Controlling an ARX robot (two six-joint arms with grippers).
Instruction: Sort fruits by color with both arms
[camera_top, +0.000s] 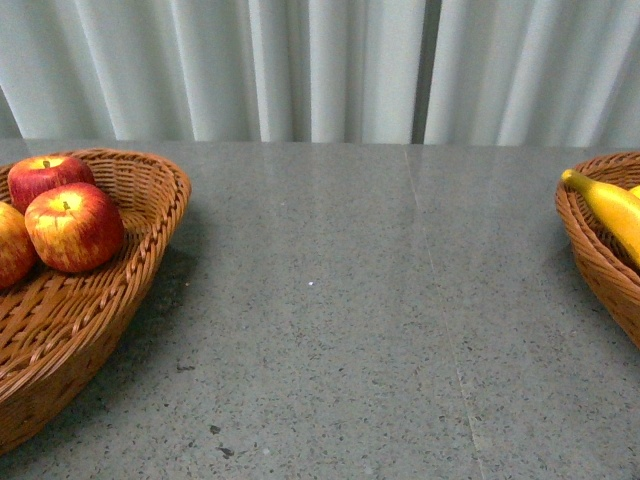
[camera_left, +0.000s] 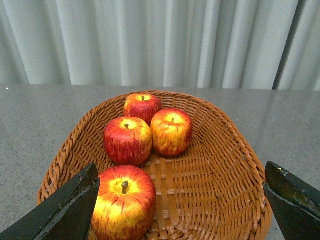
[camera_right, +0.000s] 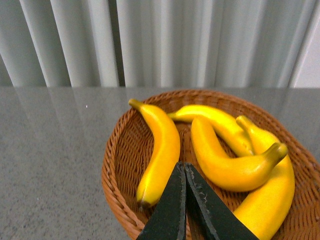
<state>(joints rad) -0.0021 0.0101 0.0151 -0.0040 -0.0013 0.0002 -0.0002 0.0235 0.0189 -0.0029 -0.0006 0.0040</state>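
Observation:
In the left wrist view several red apples streaked with yellow lie in a wicker basket (camera_left: 235, 135). The nearest apple (camera_left: 124, 202) sits just inside one finger of my left gripper (camera_left: 181, 172), which hangs open over the basket and holds nothing. In the right wrist view several yellow bananas lie in a second wicker basket (camera_right: 112, 165). My right gripper (camera_right: 184, 167) is shut and empty above it, between one long banana (camera_right: 160, 150) and a curved banana (camera_right: 230, 165). The front view shows the apples (camera_top: 73, 227) at far left and a banana (camera_top: 612, 208) at far right, and neither arm.
The apple basket (camera_top: 150, 250) and the banana basket (camera_top: 590, 250) stand at opposite sides of a grey speckled table (camera_top: 330, 300). A pale pleated curtain (camera_top: 320, 70) hangs right behind the table's far edge.

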